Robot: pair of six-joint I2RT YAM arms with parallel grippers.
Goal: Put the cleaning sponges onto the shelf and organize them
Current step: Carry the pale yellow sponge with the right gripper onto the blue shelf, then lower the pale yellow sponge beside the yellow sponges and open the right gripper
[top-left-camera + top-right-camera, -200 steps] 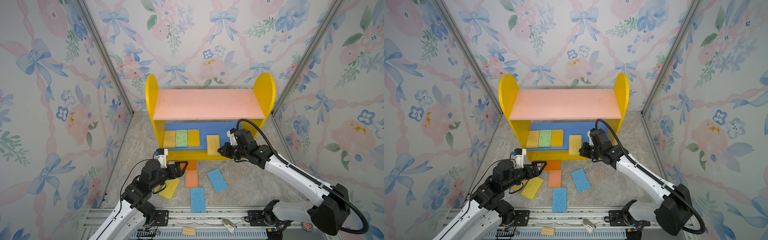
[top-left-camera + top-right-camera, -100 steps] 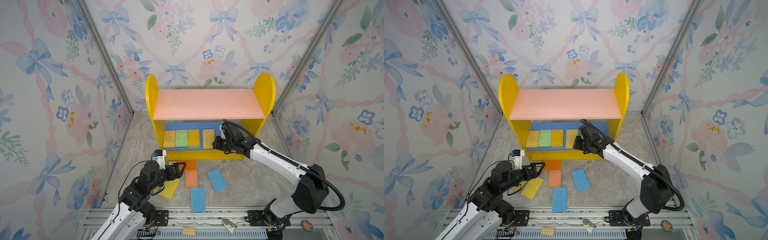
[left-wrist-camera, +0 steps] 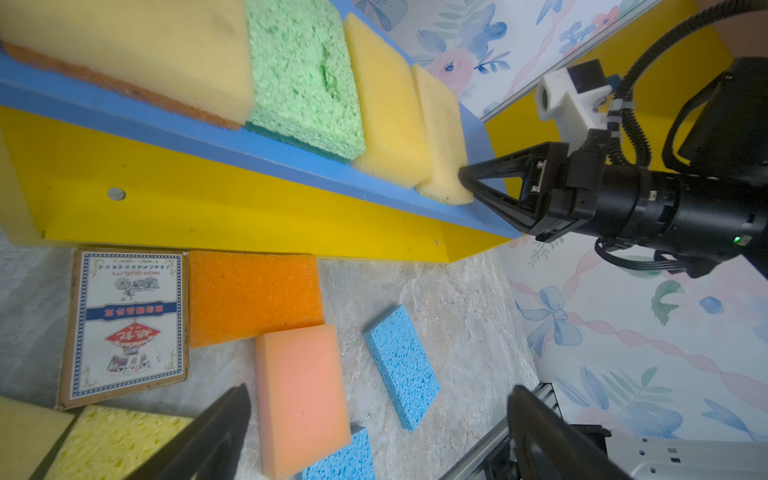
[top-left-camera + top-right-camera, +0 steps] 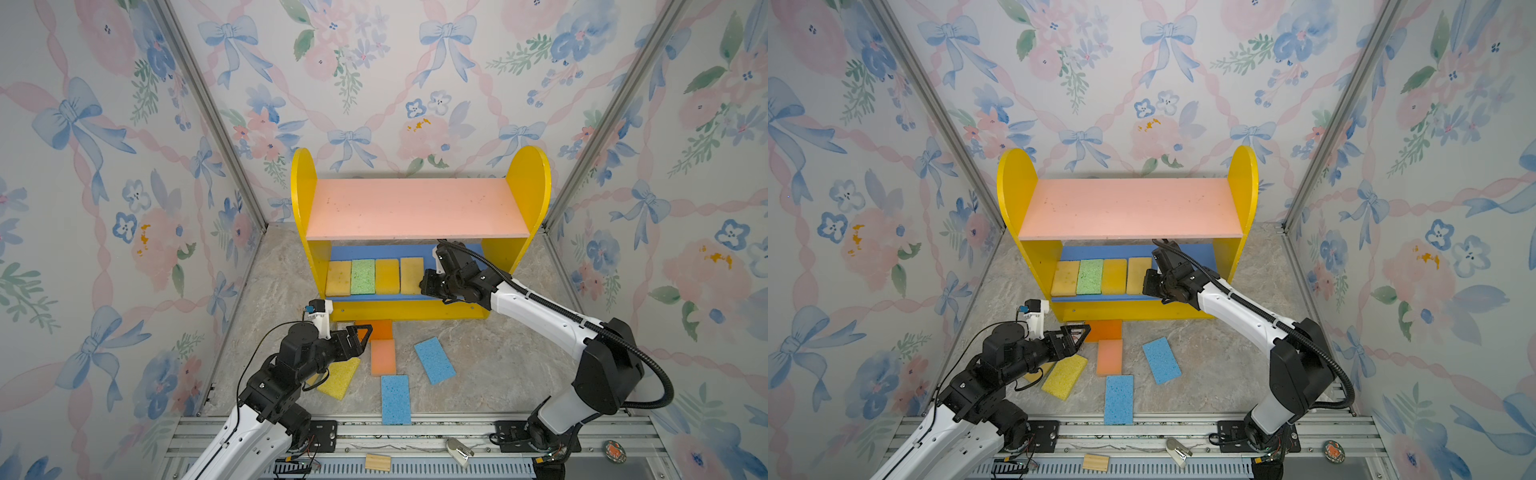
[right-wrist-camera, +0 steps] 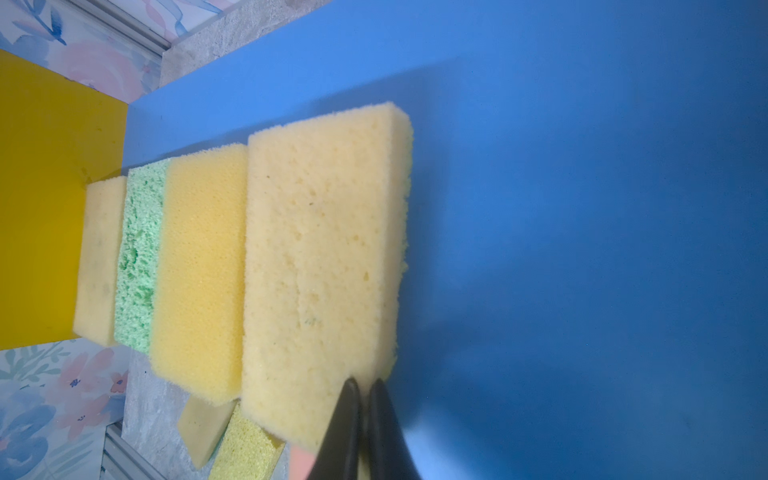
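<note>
Four cleaning sponges (image 4: 376, 276) lie side by side on the lower blue board (image 4: 415, 251) of the shelf (image 4: 528, 187). The right gripper (image 5: 362, 384), jaws nearly pressed together, touches the pale sponge (image 4: 411, 274) at the row's three-o'clock end; whether it nips foam is unclear. About six loose sponges (image 4: 382, 356) wait on the floor (image 4: 498, 365) at the shelf's six o'clock, by the widely spread left gripper (image 4: 362, 337).

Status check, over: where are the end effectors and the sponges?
Left end effector open, above floor sponges. Right end effector pinching corner of pale yellow sponge, fourth in row on blue lower board. Card box beside orange sponge, not blocking.
</note>
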